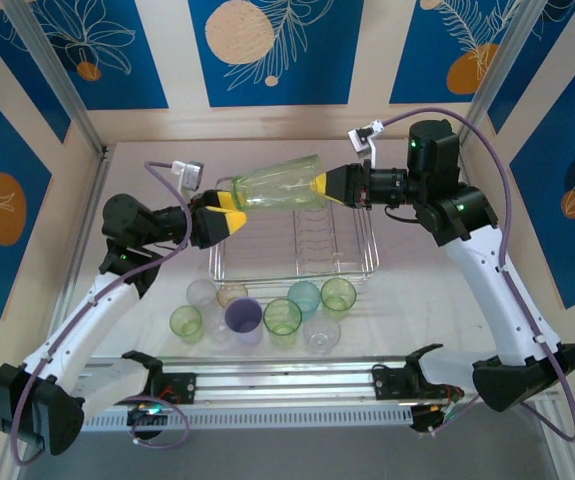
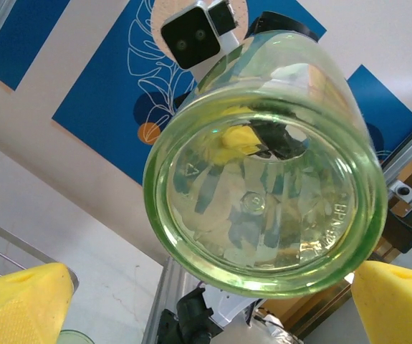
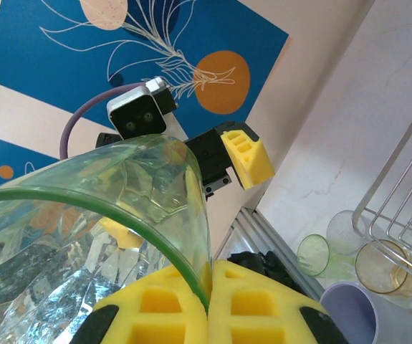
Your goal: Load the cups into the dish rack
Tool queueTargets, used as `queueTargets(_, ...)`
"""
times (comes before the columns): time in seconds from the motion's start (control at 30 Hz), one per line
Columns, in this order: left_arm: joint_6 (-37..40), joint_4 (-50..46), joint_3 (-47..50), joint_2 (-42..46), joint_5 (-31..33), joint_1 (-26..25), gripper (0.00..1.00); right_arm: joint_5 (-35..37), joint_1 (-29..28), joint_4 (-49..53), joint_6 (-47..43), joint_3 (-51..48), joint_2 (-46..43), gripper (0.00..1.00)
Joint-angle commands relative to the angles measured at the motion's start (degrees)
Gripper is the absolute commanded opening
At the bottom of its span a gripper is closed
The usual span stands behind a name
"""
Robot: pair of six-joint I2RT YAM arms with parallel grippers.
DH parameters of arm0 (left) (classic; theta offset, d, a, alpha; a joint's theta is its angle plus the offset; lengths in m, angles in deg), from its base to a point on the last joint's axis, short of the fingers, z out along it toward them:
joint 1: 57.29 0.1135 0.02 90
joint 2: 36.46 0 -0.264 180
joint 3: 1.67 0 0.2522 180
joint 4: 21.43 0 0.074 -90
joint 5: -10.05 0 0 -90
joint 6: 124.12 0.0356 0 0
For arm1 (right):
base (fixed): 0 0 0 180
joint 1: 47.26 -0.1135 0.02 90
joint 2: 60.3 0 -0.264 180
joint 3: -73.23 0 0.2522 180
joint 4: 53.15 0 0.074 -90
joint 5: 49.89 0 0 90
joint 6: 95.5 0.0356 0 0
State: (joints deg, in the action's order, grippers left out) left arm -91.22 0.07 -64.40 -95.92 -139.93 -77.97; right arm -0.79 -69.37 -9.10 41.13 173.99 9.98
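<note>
A tall pale green cup (image 1: 277, 186) hangs on its side above the dish rack (image 1: 297, 250). My right gripper (image 1: 325, 187) is shut on the cup's rim; in the right wrist view its yellow pads (image 3: 170, 304) pinch the thin wall of the green cup (image 3: 84, 229). My left gripper (image 1: 229, 207) is open at the cup's base end. In the left wrist view the cup's base (image 2: 263, 193) looms between the spread yellow fingers (image 2: 19, 301), apart from both. Several more cups stand on the table before the rack, among them a lilac cup (image 1: 243, 317) and a teal cup (image 1: 304, 297).
The standing cups cluster between the rack and the arms' base rail (image 1: 277, 380): green cups (image 1: 282, 317), an amber cup (image 1: 232, 295) and clear cups (image 1: 321, 335). The rack's wires (image 3: 406, 208) show at the right of the right wrist view. Walls close in on three sides.
</note>
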Motion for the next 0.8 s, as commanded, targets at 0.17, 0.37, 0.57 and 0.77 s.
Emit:
queueTargets(0.17,-0.10,6.02,-0.97,0.23,0.23,-0.84,1.00,-3.89,-2.18,-2.62,-0.19,-1.55,3.17,0.00)
queueTargets(0.37,-0.04,5.81,-0.86,0.08,0.50,-0.94,0.86,-3.39,-3.20,-4.46,0.59,-2.50,4.73,0.00)
queueTargets(0.57,0.57,5.09,-0.12,0.11,1.25,-1.11,0.63,-2.78,-3.38,-5.28,1.25,-3.33,5.68,0.00)
queueTargets(0.77,5.82,-4.88,-1.25,1.59,4.81,-1.11,0.36,-3.00,-3.47,-4.65,1.34,-3.59,6.95,0.00)
